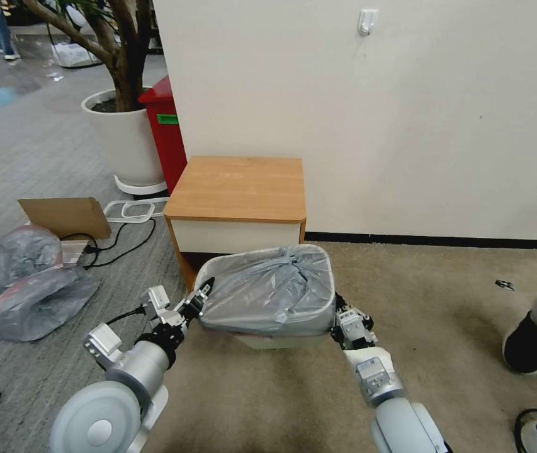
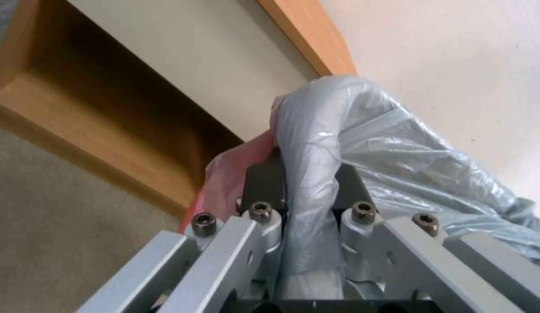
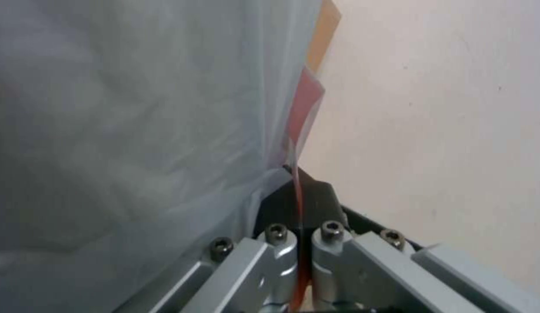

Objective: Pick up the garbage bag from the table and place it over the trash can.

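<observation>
Silver-grey arms, dark hex screws, black pads

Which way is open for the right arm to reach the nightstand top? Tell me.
Probably none yet: the right end effector is shut on the bag lining the bin, which stands before the nightstand.

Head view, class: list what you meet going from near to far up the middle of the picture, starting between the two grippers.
garbage bag stretched over the trash can, held between the left gripper and right gripper → table → wall
</observation>
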Tool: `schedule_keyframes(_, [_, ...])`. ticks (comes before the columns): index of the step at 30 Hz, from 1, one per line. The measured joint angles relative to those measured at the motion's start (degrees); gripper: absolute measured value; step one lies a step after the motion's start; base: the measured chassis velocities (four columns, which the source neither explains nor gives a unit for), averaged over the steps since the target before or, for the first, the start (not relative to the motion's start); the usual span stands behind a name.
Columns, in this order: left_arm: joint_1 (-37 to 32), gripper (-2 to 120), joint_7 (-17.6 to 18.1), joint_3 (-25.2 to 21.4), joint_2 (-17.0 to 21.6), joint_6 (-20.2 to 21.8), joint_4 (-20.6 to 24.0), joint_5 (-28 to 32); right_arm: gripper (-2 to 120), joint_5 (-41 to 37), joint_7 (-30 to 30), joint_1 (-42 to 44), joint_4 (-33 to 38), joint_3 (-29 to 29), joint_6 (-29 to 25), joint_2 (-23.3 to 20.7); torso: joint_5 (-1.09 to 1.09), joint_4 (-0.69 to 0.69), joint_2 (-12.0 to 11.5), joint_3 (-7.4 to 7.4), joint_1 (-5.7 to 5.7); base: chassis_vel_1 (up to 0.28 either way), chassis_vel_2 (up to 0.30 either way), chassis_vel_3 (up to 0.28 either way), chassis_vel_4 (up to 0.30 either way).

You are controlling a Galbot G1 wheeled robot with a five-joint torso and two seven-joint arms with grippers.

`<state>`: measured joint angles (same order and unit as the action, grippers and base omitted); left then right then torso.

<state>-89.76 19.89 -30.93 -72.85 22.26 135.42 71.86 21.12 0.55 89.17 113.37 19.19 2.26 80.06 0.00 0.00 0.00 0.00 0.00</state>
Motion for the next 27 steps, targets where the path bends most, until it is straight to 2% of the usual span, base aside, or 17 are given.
schedule_keyframes(4, [-0.08,7,0.0,-0.31,0.09,0.01,0.14,0.37,0,-0.47,-0.04,0.04,-0.77,0.91,-0.88,0.26,0.0,0.0,0.0,0.0,0.0,0.0,0.0,0.0,0.0])
schedule_keyframes(7, [-0.32,7,-0.37,-0.55,0.09,-0.41,-0.18,-4.15,10,-8.41,-0.36,1.01,2.11,1.02,0.56,-0.89,0.01,0.0,0.0,0.0,0.0,0.0,0.0,0.0,0.0])
schedule_keyframes(8, [-0.32,7,-0.37,-0.55,0.09,-0.41,-0.18,-4.15,10,-8.41,-0.36,1.01,2.11,1.02,0.56,-0.89,0.01,0.0,0.0,0.0,0.0,0.0,0.0,0.0,0.0])
schedule_keyframes(12, [-0.51,7,-1.62,-0.66,0.53,-0.95,-1.32,-9.22,30,-24.33,-2.86,2.0,5.49,2.01,2.18,-2.24,0.0,0.01,0.0,0.0,0.0,0.0,0.0,0.0,0.0])
schedule_keyframes(14, [-0.5,7,-1.68,-0.74,0.69,-1.0,-1.51,-9.4,33,-26.45,-2.98,2.09,5.82,2.42,2.32,-2.41,0.0,0.01,0.0,0.0,0.0,0.0,0.0,0.0,0.0])
schedule_keyframes(17, [0.02,7,-1.71,-0.72,1.52,-1.42,-2.69,-10.93,47,-32.81,-3.23,3.18,8.95,4.83,3.12,-3.04,0.01,0.0,0.0,0.0,0.0,0.0,0.0,0.0,0.0])
schedule_keyframes(18, [0.02,7,-1.71,-0.72,1.52,-1.42,-2.69,-10.93,47,-32.81,-3.23,3.18,8.95,4.83,3.12,-3.04,0.01,0.0,0.0,0.0,0.0,0.0,0.0,0.0,0.0])
schedule_keyframes(21, [0.44,7,-1.7,-0.03,2.59,-1.73,-3.55,-13.98,60,-35.89,-3.23,4.24,13.65,7.56,4.25,-4.02,0.01,-0.01,0.0,0.0,0.0,0.0,0.0,0.0,0.0])
schedule_keyframes(24, [0.51,7,-1.95,0.81,3.99,-1.99,-3.87,-18.36,70,-37.99,-3.1,3.4,18.71,9.46,7.07,-5.47,-0.01,-0.01,0.0,0.0,0.0,0.0,0.0,0.0,0.0])
schedule_keyframes(27, [0.23,7,-3.32,1.78,6.28,-2.84,-3.87,-25.66,83,-40.8,-3.32,-1.56,25.26,8.85,14.59,-9.04,-0.01,0.0,0.0,0.0,0.0,0.0,0.0,0.0,0.0])
